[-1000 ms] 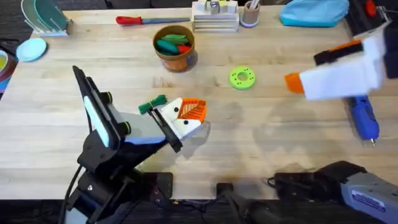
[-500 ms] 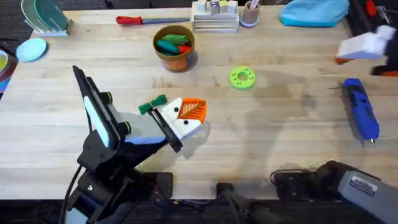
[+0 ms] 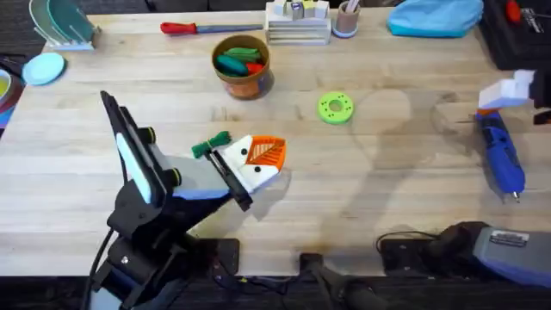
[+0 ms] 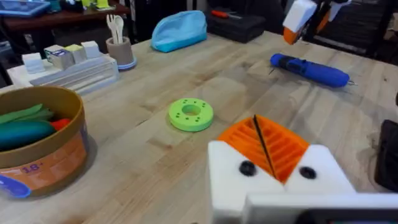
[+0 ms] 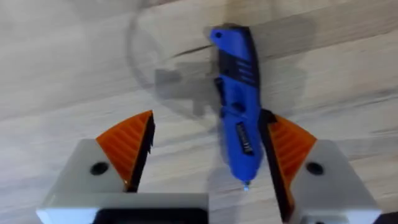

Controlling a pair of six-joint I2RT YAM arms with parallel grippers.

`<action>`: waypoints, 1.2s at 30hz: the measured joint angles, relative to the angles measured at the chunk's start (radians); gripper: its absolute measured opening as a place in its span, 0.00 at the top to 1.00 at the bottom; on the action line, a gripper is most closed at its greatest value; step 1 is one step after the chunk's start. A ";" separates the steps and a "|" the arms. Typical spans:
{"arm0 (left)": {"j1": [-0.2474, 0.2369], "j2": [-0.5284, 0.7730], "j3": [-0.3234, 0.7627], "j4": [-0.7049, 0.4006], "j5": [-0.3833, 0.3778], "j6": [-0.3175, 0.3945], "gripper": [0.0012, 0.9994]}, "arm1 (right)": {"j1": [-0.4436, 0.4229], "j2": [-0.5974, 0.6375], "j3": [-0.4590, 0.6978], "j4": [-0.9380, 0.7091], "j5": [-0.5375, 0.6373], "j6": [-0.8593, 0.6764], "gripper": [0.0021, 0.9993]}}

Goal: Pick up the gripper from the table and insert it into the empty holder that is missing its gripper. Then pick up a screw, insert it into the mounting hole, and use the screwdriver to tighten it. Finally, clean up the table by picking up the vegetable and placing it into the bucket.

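Observation:
The blue screwdriver [image 3: 502,158] lies on the table at the far right, also seen from the left wrist [image 4: 309,67]. My right gripper [image 3: 506,90] hovers over its far end, open, and in the right wrist view the screwdriver [image 5: 239,127] lies between the spread fingers of that gripper [image 5: 208,155]. My left gripper [image 3: 263,157] rests mid-table, orange pads pressed together [image 4: 264,146], nothing visibly held. A green vegetable [image 3: 211,144] lies beside it. The bucket [image 3: 242,65] holds green, red and teal vegetables. The loose gripper, holder and screw are out of view.
A green disc with holes [image 3: 335,108] sits right of the bucket. Along the back edge lie a red-handled screwdriver [image 3: 205,27], a white stack of blocks [image 3: 297,21], a small cup [image 3: 346,19] and a blue cloth item [image 3: 435,17]. Open wood lies between disc and screwdriver.
My right gripper swung from the centre-right out to the table's right edge and now sits over the blue screwdriver's far end. The left arm has not moved.

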 joint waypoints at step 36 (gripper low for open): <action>0.000 0.000 0.000 0.000 0.000 0.000 1.00 | -0.052 0.365 0.000 0.150 0.097 -0.333 0.43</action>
